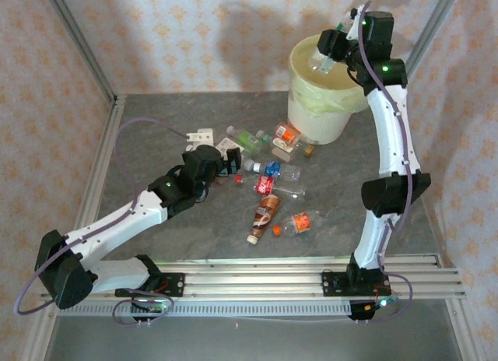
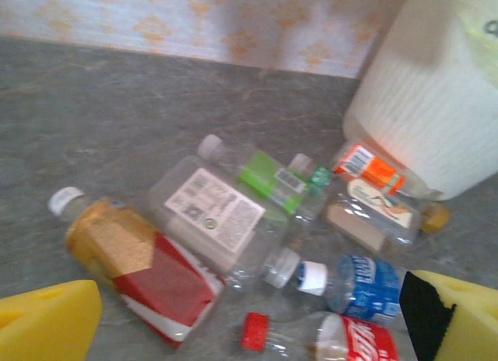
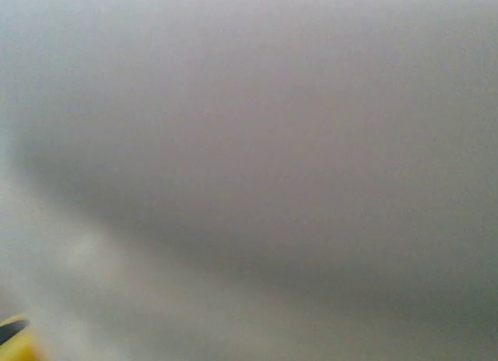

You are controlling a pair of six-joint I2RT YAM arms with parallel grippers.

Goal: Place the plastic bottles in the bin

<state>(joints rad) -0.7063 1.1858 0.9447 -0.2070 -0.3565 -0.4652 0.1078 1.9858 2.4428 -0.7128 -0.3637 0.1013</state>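
My left claw [image 2: 249,322]: jaws wide apart, above plastic bottles [image 1: 268,178] strewn mid-frame on the bench [image 1: 156,120]. My right claw [image 1: 331,50]: clamped on clear bottle [image 1: 321,62] over the bin [image 1: 315,116], upper right. Step, I judge: drop-off. Next: release squarely inside rim.

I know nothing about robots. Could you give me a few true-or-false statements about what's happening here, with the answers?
1. The bin stands upright with a bag lining it. True.
2. The left gripper is clamped on a bottle. False: its jaws are wide open above the lying bottles, holding nothing.
3. The right gripper holds a clear bottle over the bin's mouth. True.
4. The plastic bottles on the table stand upright. False: they lie on their sides.
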